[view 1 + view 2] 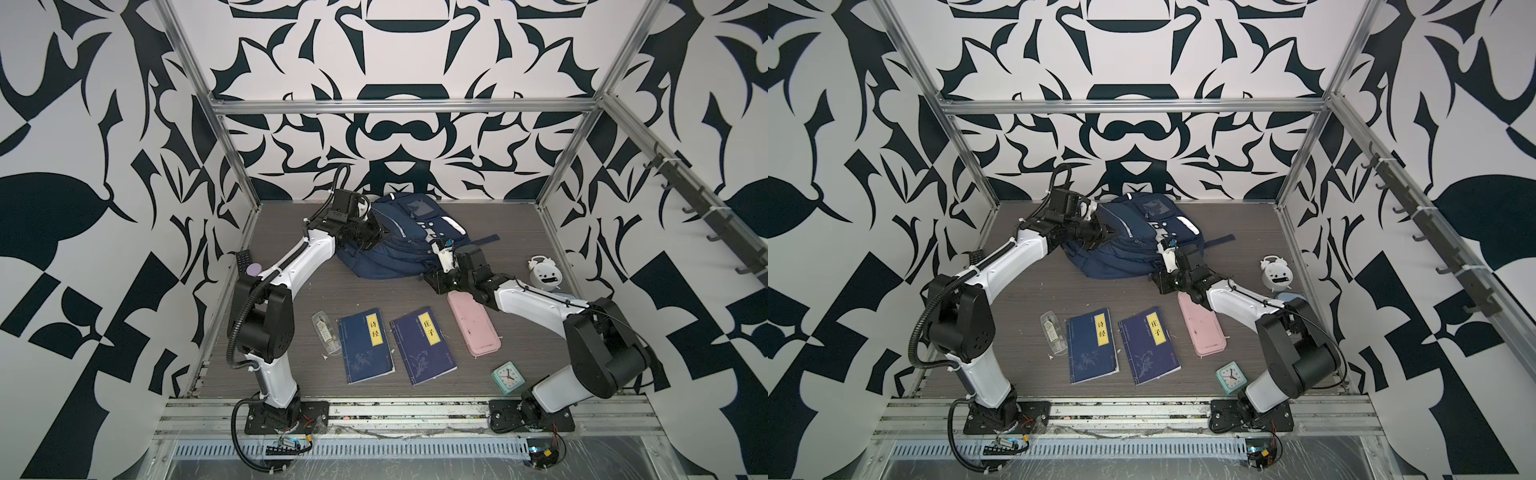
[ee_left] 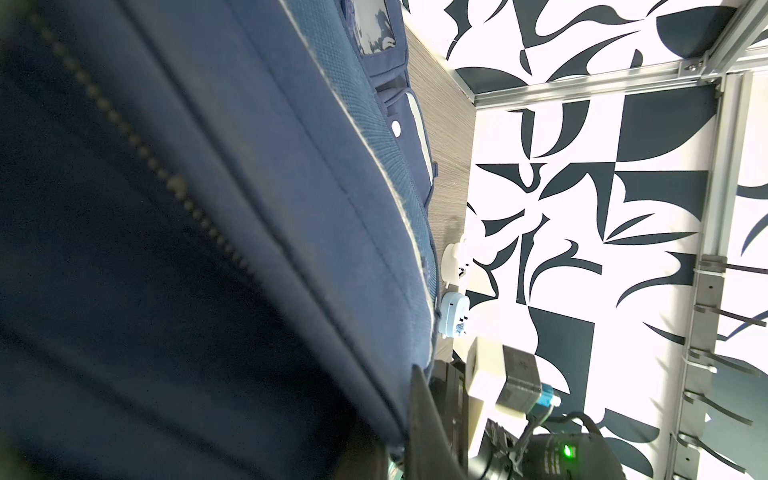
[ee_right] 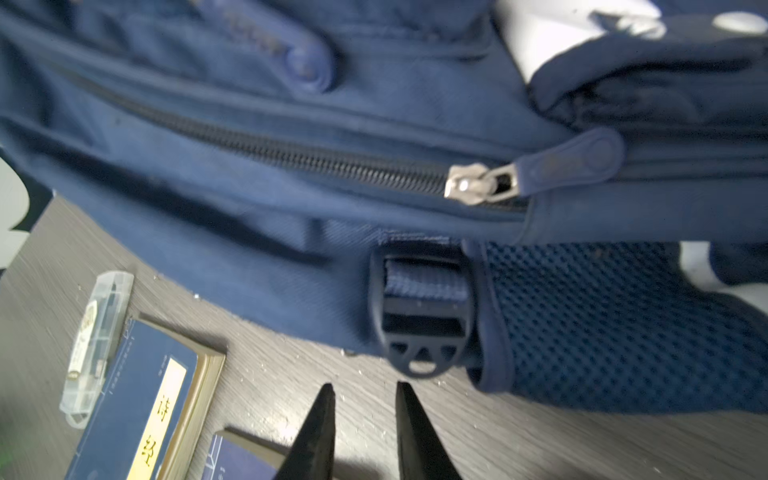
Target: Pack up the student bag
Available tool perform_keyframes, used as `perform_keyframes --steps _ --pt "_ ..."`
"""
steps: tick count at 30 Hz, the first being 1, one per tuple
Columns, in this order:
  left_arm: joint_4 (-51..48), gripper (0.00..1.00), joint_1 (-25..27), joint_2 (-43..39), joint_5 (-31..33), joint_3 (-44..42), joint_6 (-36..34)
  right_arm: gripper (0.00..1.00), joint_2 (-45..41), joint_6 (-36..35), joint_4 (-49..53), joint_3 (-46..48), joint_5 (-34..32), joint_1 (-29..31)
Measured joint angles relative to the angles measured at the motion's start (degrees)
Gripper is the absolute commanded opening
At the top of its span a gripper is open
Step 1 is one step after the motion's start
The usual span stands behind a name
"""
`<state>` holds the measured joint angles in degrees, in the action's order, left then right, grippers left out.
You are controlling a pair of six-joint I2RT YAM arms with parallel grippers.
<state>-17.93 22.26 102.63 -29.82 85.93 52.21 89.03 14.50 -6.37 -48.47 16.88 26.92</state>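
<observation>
Here, the student bag (image 1: 399, 243) lies at the back of the table (image 1: 291, 282), between the two arms, in both top views. The left gripper (image 1: 377, 235) is at the bag's left edge. Its jaws are shut tight, and they seem to pinch the blue cloth.

The top views do not show that pinch well. The left wrist view is about half bag, with one dark finger (image 2: 424, 415) right against its edge.

The right gripper (image 1: 430, 280) sits low by the bag's near right corner. Only the right wrist view shows its jaws: a narrow gap with nothing in it, just above the table, near a black buckle (image 3: 422, 307). That view also shows a silver zipper slider (image 3: 469, 189), with the zip teeth beside it closed.

The pink case (image 1: 473, 326) and the small green clock (image 1: 508, 376) show only from the top.
</observation>
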Motion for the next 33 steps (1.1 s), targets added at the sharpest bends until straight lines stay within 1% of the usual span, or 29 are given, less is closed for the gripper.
perform_keyframes --steps 8,13,23,27,30,33 --pt "-1.01 0.0 -0.02 0.0 0.0 1.07 -0.59 0.26 4.33 1.27 -2.99 0.0 3.34 -0.48" --pt "-1.16 0.0 -0.02 0.0 -0.02 1.2 -0.66 0.32 5.77 1.79 -4.59 0.0 4.15 -0.48" --pt "-1.2 0.0 -0.02 0.0 -0.02 1.2 -0.63 0.32 10.1 1.77 -8.96 -0.55 5.73 -0.55" --pt "-1.2 0.0 -0.02 0.0 -0.02 1.2 -0.63 0.33 11.08 1.81 -10.75 -0.55 5.81 -0.55" --pt "-1.2 0.0 -0.02 0.0 0.0 1.18 -0.66 0.3 11.26 1.75 -11.8 -0.55 5.55 -0.55" --pt "-1.2 0.0 -0.07 0.0 0.0 1.2 -0.7 0.22 11.26 1.42 -12.24 -0.52 5.42 -0.55"
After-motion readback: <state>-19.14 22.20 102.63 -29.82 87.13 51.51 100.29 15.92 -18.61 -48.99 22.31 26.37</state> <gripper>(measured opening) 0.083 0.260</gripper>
